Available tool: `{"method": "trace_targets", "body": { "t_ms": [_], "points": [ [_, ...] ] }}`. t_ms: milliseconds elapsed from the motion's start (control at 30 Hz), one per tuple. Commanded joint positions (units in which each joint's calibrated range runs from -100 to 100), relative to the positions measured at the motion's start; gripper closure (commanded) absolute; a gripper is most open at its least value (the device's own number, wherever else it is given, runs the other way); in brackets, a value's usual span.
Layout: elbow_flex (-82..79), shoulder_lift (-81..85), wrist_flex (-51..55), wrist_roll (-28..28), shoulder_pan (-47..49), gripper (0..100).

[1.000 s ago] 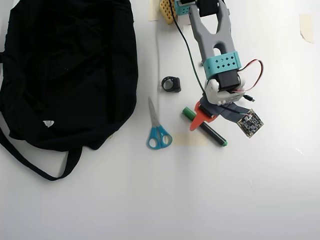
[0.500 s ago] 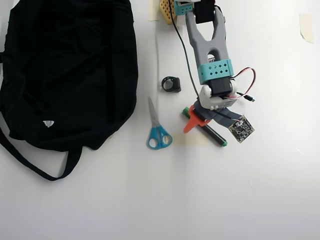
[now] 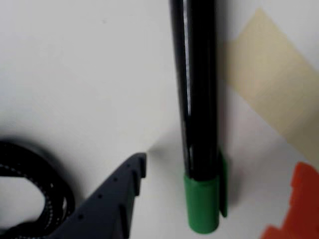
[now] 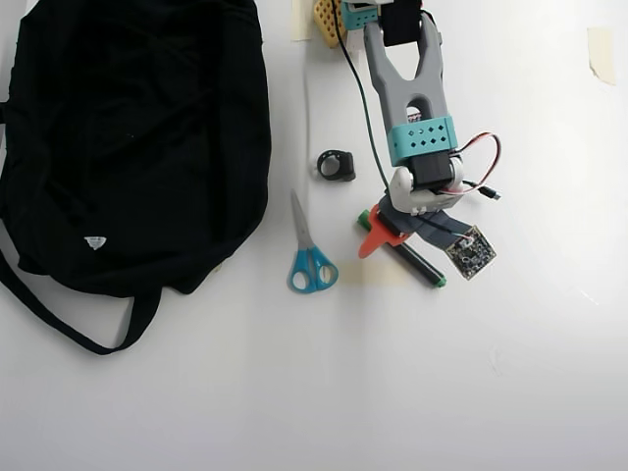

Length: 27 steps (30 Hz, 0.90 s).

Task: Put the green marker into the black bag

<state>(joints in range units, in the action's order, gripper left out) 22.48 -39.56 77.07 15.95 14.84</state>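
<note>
The green marker (image 3: 199, 99) lies flat on the white table, black barrel running up the wrist view and its green cap (image 3: 203, 204) at the bottom. My gripper (image 3: 222, 169) is open and straddles the cap end: the dark grey finger (image 3: 114, 199) is left of it, the orange finger (image 3: 299, 204) right, and neither touches it. In the overhead view the gripper (image 4: 385, 228) sits over the marker (image 4: 420, 265), whose green cap (image 4: 364, 219) pokes out on the left. The black bag (image 4: 137, 137) lies at the far left with its strap (image 4: 59, 319) trailing.
Blue-handled scissors (image 4: 309, 257) lie between the bag and the gripper. A small coiled black cable (image 4: 336, 165) sits above them and shows at the wrist view's left edge (image 3: 50, 194). Beige tape (image 3: 274, 84) is stuck on the table beside the marker.
</note>
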Motion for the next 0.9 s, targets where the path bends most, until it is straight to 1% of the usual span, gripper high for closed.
{"method": "trace_targets", "body": {
  "t_ms": [0, 867],
  "points": [
    [2.5, 0.8, 0.3, 0.1, 0.4, 63],
    [6.0, -3.7, 0.1, 0.7, 1.6, 63]
  ]
}}
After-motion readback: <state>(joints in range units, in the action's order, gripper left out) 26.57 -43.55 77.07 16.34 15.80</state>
